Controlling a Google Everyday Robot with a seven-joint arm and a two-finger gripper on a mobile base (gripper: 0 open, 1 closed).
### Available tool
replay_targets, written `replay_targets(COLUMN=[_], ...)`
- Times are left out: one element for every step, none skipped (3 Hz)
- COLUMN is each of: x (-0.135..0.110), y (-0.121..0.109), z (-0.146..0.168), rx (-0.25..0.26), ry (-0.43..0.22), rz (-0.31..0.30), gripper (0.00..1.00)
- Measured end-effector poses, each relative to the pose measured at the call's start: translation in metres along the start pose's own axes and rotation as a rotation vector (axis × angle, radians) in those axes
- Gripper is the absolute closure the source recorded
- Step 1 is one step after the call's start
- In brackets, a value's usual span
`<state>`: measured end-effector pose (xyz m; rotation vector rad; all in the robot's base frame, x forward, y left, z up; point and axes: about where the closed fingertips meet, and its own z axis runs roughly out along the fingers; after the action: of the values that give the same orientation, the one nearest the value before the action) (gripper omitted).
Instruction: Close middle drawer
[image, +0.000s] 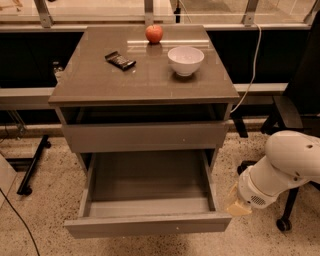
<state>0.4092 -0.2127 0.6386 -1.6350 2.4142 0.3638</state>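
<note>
The middle drawer (148, 225) is a wide grey-brown drawer pulled far out of the cabinet. Its deep grey box is open and empty, and its flat front panel carries a tiny pale dot. Above it, a shorter drawer front (145, 136) stands slightly out, with a dark gap under the cabinet top. My gripper (236, 203) is the tan end of the white arm (285, 167). It hangs low on the right, just beside the middle drawer's front right corner. I cannot tell whether it touches the drawer.
On the cabinet top (100, 80) lie a red apple (154, 33), a white bowl (185, 60) and a dark wrapped bar (120, 60). A black chair base with castors (282, 222) stands behind the arm on the right. A black stand leg (31, 170) is on the left floor.
</note>
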Motion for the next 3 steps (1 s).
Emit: replay_targets(x=[-0.002, -0.007, -0.014], y=[0.001, 0.009, 0.014], z=[0.009, 0.036, 0.076], rx=[-0.001, 0.004, 0.012], ry=[0.018, 0.007, -0.011], rz=[-0.003, -0.012, -0.020], gripper=[1.00, 1.00, 1.00])
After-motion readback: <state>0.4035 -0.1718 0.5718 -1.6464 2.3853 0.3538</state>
